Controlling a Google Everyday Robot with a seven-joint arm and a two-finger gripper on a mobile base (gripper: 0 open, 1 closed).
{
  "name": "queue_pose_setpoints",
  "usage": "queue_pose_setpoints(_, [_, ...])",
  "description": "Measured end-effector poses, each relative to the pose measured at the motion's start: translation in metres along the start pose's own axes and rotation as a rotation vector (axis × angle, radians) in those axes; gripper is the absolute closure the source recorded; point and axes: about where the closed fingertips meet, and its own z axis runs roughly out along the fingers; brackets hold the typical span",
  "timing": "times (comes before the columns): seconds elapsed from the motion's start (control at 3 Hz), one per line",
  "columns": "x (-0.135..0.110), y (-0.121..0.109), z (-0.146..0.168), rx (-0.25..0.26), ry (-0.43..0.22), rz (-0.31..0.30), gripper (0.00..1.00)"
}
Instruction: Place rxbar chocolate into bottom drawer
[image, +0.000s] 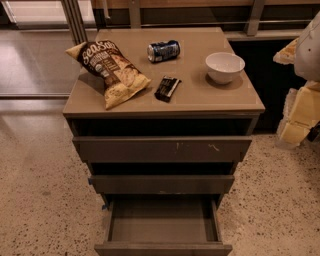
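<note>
The rxbar chocolate (167, 88), a small dark wrapper with pale lettering, lies flat on the cabinet top (200, 100) near the middle front. The bottom drawer (162, 247) is pulled out and its shallow box is empty. The two drawers above it are pushed in further. My gripper (298, 120), pale yellow under a white arm part (307, 45), hangs at the right edge of the view. It is beside the cabinet, well to the right of the bar, and holds nothing that I can see.
A tan-and-brown chip bag (110, 70) lies at the top's left. A blue soda can (163, 50) lies on its side at the back. A white bowl (224, 66) stands at the right. Speckled floor (40, 200) surrounds the cabinet.
</note>
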Motion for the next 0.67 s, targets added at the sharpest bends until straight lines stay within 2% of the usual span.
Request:
queue_pose_setpoints(0.33, [0.000, 0.000, 0.000, 0.000, 0.000, 0.000, 0.00])
queue_pose_setpoints(0.67, [-0.002, -0.020, -0.001, 0.027, -0.031, -0.010, 0.00])
